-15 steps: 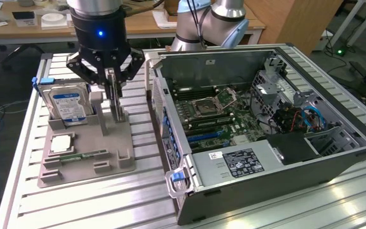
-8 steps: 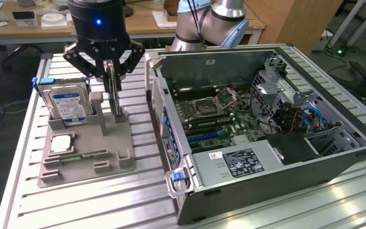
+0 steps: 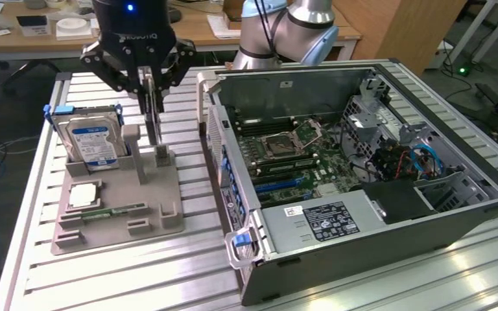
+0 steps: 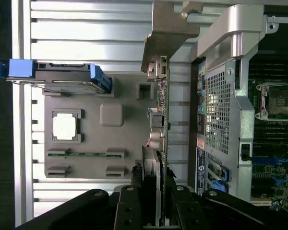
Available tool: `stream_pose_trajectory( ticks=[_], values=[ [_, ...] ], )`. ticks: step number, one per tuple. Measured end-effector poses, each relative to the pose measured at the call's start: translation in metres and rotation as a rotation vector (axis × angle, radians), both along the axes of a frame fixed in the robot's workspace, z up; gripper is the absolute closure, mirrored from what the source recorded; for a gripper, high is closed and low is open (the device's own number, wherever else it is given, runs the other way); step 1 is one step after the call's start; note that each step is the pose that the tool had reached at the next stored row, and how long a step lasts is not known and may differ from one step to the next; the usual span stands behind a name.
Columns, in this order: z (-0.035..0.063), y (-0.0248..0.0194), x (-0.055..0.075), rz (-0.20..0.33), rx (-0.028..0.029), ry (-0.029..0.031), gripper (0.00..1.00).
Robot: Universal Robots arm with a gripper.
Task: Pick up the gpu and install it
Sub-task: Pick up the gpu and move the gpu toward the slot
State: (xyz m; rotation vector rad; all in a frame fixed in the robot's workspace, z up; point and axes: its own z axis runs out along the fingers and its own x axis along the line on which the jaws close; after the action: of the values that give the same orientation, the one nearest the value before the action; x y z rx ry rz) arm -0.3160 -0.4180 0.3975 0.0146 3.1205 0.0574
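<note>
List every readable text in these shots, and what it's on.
"ROBOTIQ", on the claw body.
Label on hard drive: print too small to read.
Label on power supply: print too small to read.

Lab: slatted metal bench (image 3: pixel 102 278), open PC case (image 3: pixel 379 259), desks (image 3: pixel 7 42) behind.

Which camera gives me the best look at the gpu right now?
Wrist view: the gpu shows its whole long edge, gripped by the claw. The exterior view gives a thin sliver of it below the claw.
</note>
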Motion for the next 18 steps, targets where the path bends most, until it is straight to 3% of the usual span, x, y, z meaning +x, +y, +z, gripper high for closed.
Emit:
stream_pose_trajectory(
  ticks=[2, 7, 18],
  values=[
    [0.0045, 0.0000, 0.000, 0.000, 0.0001, 0.0000, 0.73],
    [0.0048, 0.0000, 0.005, 0.000, 0.0002, -0.0001, 0.73],
    [0.0047, 0.0000, 0.035, -0.004, 0.0002, 0.0001, 0.73]
  ],
)
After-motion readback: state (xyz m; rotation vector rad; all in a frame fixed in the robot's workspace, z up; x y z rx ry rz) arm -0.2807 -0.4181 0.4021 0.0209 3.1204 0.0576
